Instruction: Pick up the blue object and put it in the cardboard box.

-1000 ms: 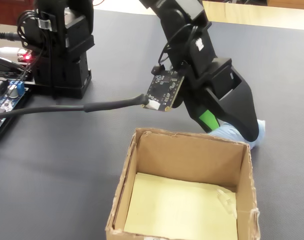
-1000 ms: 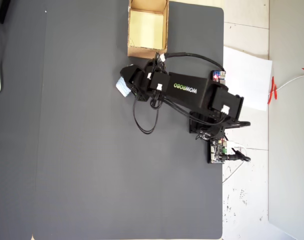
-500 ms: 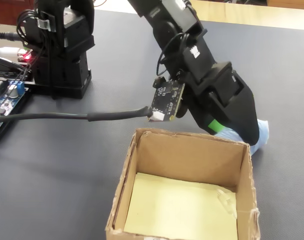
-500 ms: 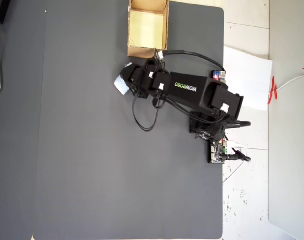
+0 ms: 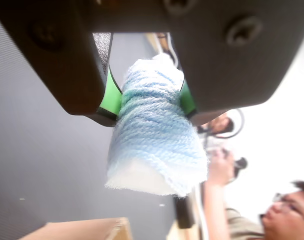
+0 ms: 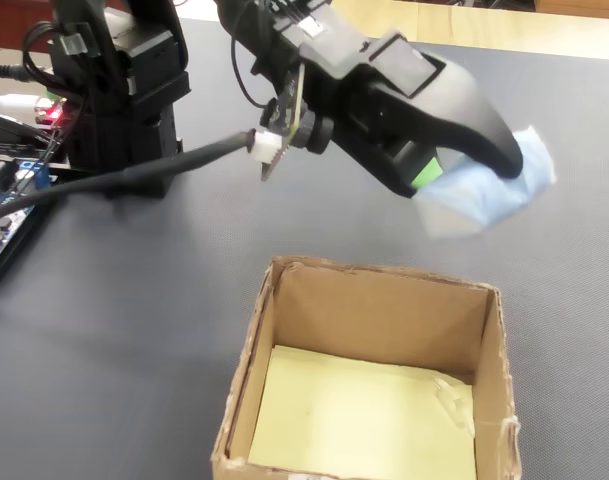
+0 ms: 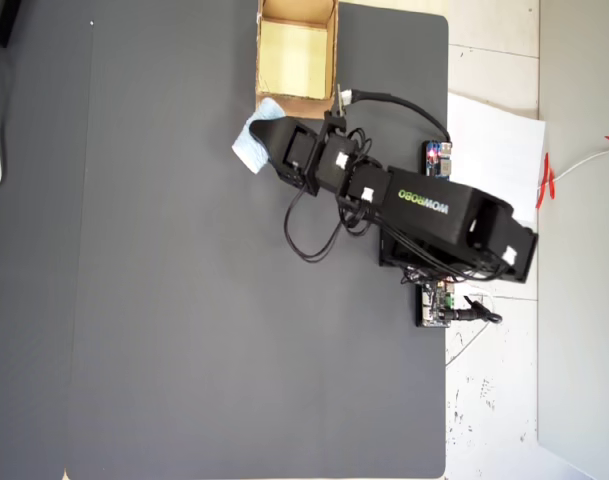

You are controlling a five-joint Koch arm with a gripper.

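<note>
The blue object [image 5: 154, 140] is a pale blue-white knitted roll, clamped between the green pads [image 5: 111, 95] of my gripper [image 5: 151, 107]. In the fixed view my gripper [image 6: 464, 180] holds the blue object [image 6: 484, 200] in the air, just beyond the far right corner of the cardboard box [image 6: 494, 330]. The box stands open, with a pale yellow floor. From overhead, the blue object [image 7: 254, 140] hangs at the tip of my gripper [image 7: 266, 140], beside the near left corner of the cardboard box [image 7: 296, 98].
Dark grey mat [image 7: 184, 300] covers the table. The arm's base and a circuit board [image 7: 439, 158] sit at the mat's right edge, next to a white paper sheet [image 7: 494, 140]. A person [image 5: 286, 210] shows at the wrist view's lower right.
</note>
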